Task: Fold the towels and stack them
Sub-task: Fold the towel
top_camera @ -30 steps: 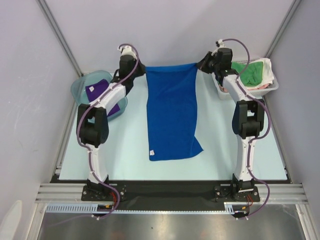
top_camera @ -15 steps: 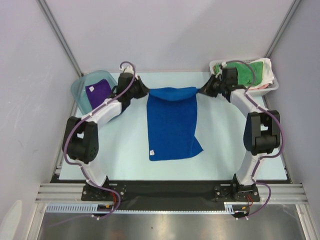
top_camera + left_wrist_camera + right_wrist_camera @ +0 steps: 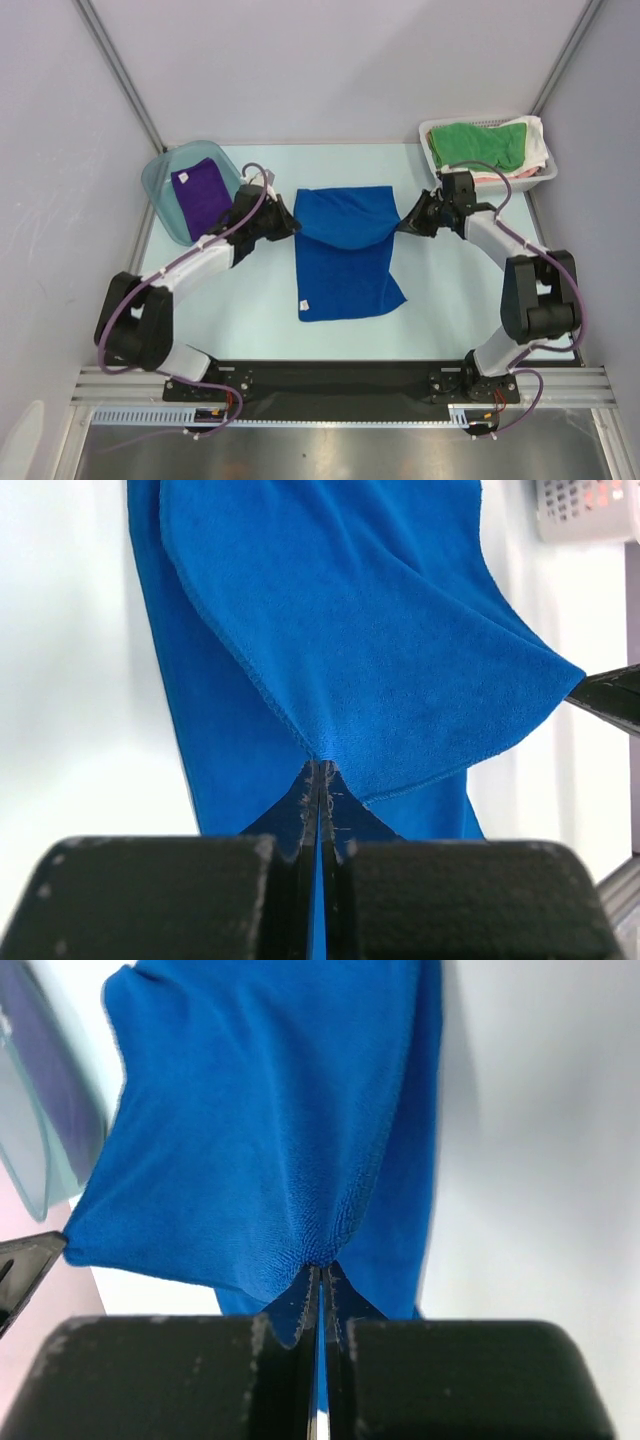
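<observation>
The royal blue towel (image 3: 345, 250) lies lengthwise mid-table, its far end lifted and carried back over the rest as a sagging flap. A small white tag (image 3: 302, 303) shows near its front left corner. My left gripper (image 3: 293, 226) is shut on the flap's left corner, and the pinch shows in the left wrist view (image 3: 321, 765). My right gripper (image 3: 402, 222) is shut on the right corner, its pinch seen from the right wrist (image 3: 320, 1268). The dark purple towel (image 3: 202, 188) sits in a clear bin. The green towel (image 3: 480, 143) lies in a white basket.
The clear bluish bin (image 3: 165, 180) stands at the back left. A white basket (image 3: 536, 172) at the back right holds the green towel over white cloth (image 3: 539, 140) and a pinkish item. Grey walls close in the table on three sides.
Both grippers have drawn the blue towel's far edge toward the near side and lower, folding it over the lower part. Both arms have bent and drawn back lower over the table.
</observation>
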Controlling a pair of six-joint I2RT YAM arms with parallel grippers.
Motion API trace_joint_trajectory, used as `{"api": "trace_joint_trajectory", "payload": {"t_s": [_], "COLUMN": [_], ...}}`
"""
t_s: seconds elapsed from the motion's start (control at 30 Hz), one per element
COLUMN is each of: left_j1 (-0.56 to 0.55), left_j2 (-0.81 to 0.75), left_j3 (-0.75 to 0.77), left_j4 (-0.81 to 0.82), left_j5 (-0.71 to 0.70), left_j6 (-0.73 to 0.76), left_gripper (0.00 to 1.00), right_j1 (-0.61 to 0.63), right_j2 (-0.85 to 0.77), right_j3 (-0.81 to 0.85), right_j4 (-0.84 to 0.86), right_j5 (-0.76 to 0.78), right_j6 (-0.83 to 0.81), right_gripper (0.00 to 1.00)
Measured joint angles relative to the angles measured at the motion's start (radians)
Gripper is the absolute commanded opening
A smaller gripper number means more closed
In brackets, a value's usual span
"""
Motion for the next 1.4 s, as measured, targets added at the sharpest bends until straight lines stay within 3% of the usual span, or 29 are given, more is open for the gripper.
{"api": "trace_joint_trajectory", "payload": {"t_s": [0.23,0.77,1.4], "left_j1": [-0.012,-0.089,-0.164], "left_j2": [-0.145,-0.354,-0.496], "left_j3": [-0.103,-0.359,-0.438], "left_j4": [-0.026,-0.037,-0.08], "left_j5": [0.0,0.017,0.007], "left_j6": [-0.02,-0.082,-0.138], "left_gripper": [0.0,0.0,0.0], "right_j1": [0.018,0.015,0.017], "right_j2": [-0.13,-0.268,-0.358], "right_j3": [-0.09,-0.224,-0.322], "right_j4": [-0.033,-0.103,-0.12], "right_j5": [0.012,0.03,0.03], "right_j6": [-0.013,-0.042,-0.045], "right_gripper": [0.0,0.0,0.0]}}
